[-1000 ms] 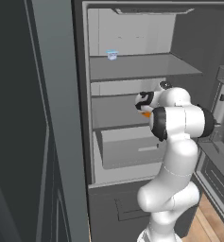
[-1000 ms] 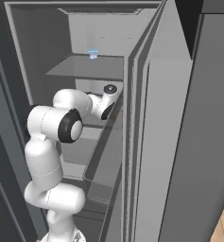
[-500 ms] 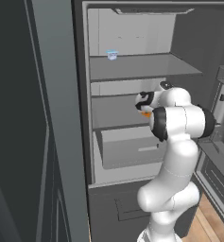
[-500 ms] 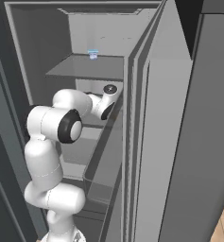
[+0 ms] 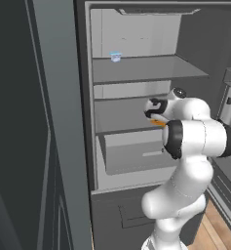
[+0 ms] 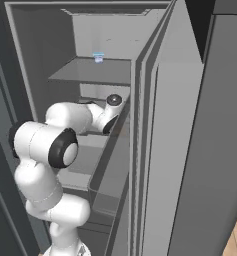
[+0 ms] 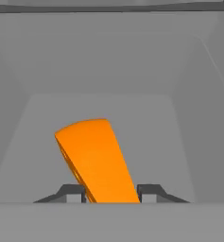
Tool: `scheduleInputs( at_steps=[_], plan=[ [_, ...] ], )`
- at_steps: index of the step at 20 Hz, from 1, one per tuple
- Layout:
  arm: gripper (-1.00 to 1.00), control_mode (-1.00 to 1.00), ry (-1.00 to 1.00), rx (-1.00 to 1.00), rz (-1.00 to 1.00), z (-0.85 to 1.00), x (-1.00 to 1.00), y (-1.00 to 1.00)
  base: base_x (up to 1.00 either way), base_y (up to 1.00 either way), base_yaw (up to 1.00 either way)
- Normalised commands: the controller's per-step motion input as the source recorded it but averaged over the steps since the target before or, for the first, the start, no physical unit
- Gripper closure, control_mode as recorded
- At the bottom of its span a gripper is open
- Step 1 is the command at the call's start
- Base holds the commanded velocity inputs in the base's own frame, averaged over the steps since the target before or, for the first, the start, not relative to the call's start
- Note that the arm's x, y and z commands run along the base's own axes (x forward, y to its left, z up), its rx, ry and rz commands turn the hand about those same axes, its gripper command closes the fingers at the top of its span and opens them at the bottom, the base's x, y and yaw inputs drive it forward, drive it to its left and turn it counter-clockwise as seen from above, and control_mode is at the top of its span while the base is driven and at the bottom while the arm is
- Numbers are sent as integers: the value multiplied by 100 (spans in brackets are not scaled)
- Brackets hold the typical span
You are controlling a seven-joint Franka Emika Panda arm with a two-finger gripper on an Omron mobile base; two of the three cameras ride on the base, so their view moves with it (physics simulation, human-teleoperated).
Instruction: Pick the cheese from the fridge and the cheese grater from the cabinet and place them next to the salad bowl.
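Observation:
The fridge point(image 5: 136, 73) stands open, and my arm reaches onto its middle shelf. The cheese point(image 7: 92, 158), a small orange wedge, is held tilted over the light grey shelf floor, its near end between my two fingertips. My gripper point(image 7: 111, 194) is shut on the cheese, one dark fingertip point(image 7: 74, 193) pressing on each side. In the left base view the cheese point(image 5: 158, 123) peeks out orange just under the gripper point(image 5: 155, 111). In the right base view my hand point(image 6: 110, 112) is deep in the fridge point(image 6: 90, 75), and the wedge is hidden behind it.
A small blue-and-white container point(image 5: 116, 56) sits on the upper shelf. A pale drawer point(image 5: 131, 151) juts out below my hand. The fridge door point(image 5: 39, 122) stands open on the right, another door panel point(image 6: 190, 150) close on the left. The shelf above leaves little headroom.
The jaws have closed onto the cheese wedge. The arm has shifted, while the base views have stayed where they were.

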Motion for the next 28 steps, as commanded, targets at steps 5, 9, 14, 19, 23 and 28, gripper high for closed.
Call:
scheduleInputs(
  at_steps=[5,9,14,19,23,28],
  plan=[
    [100,-100,-13,0,0,58,-84,8,0,0,0],
    [100,-100,-13,0,-4,78,-85,27,0,0,0],
    [100,-100,-1,0,-12,78,-58,38,0,0,0],
    [100,-100,3,0,-20,64,-23,38,0,0,0],
    [100,-100,3,4,-14,18,-36,23,0,0,0],
    [100,-100,0,10,-1,4,-41,16,0,0,0]
  ],
)
